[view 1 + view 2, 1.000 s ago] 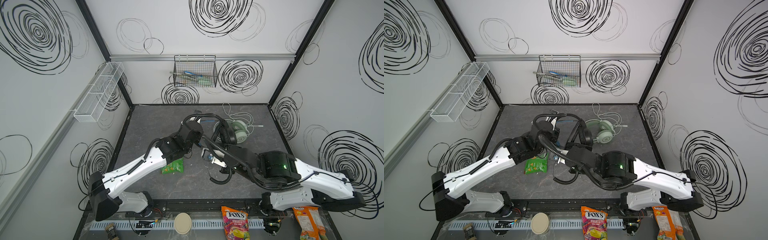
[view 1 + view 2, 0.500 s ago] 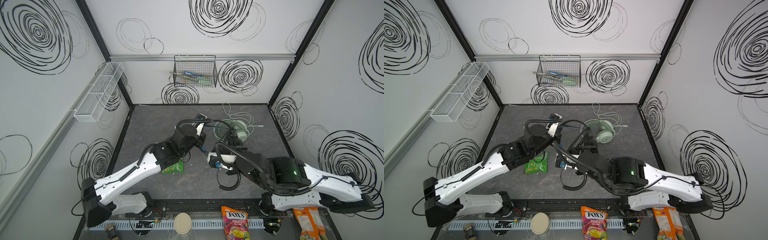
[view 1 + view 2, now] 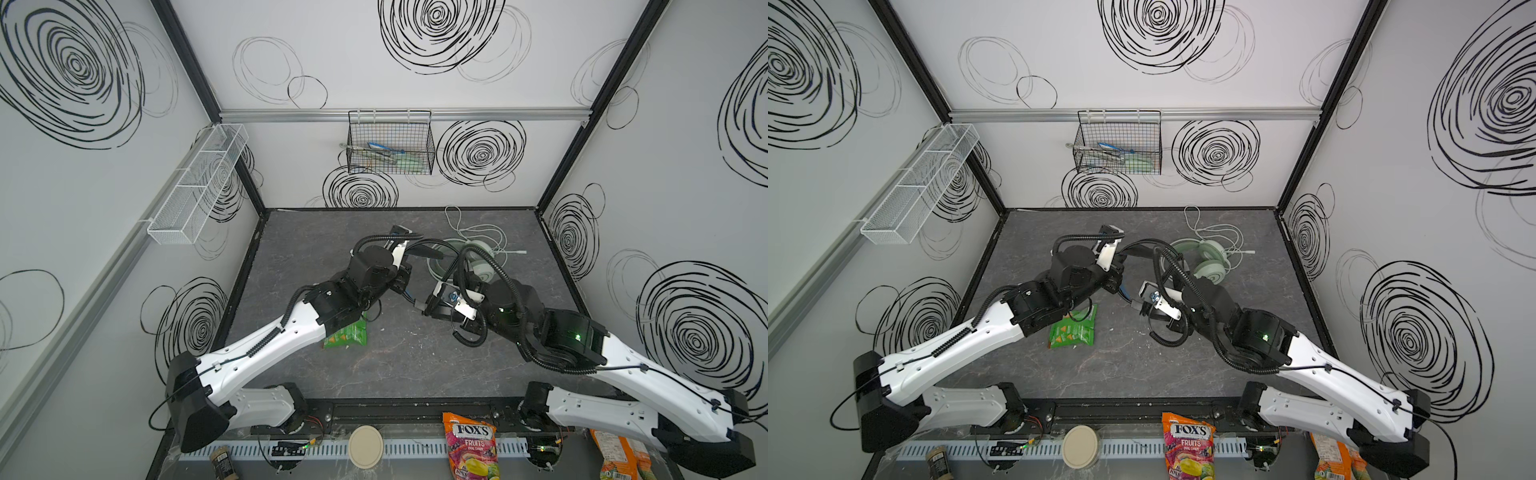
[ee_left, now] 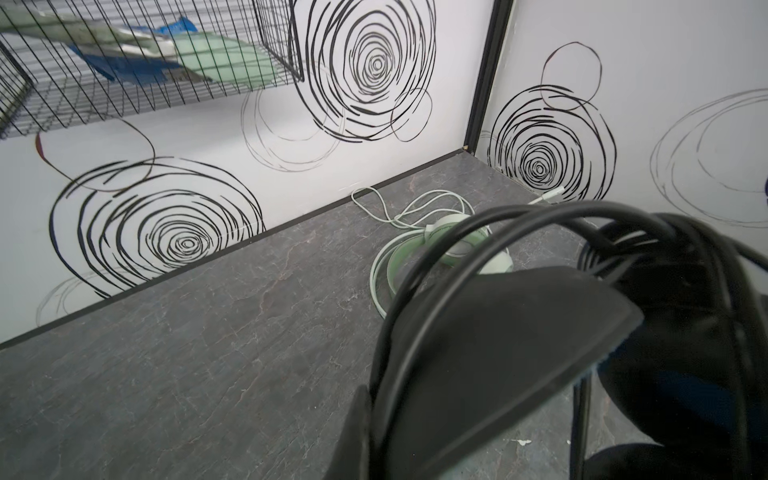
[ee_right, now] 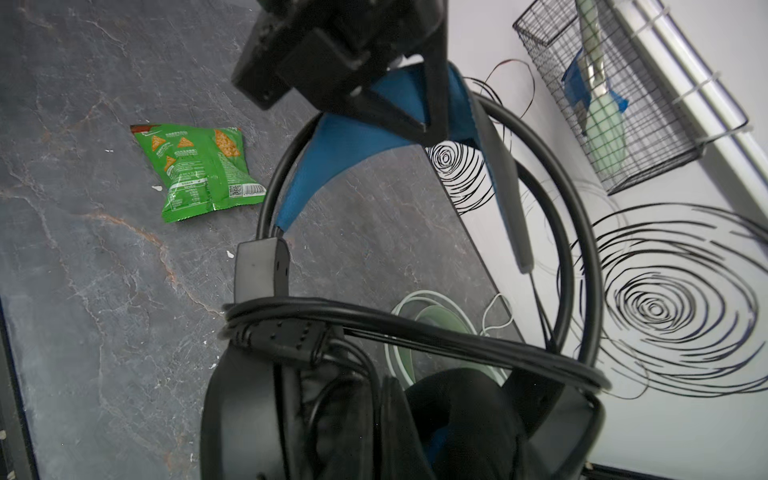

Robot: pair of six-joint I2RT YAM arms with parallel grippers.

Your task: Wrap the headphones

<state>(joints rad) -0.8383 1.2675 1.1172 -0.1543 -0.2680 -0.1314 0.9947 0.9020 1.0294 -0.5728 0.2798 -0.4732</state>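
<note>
In both top views the left claw (image 3: 404, 286) and right claw (image 3: 432, 306) stay closed and have barely shifted. The black headset (image 3: 427, 251) is raised between them; what the right grips is hidden.

Left wrist view: the mint headset (image 4: 415, 257) lies on the table (image 4: 208, 353) beyond, its pale cable (image 4: 399, 208) loose.

Right wrist view: the left claw clamps the blue-lined headband (image 5: 316, 166). The black cable (image 5: 415, 328) already circles the headset, so winding is likely nearly done.

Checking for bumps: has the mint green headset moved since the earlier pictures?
No. The mint green headset keeps the same gap to the table's back edge.
</note>
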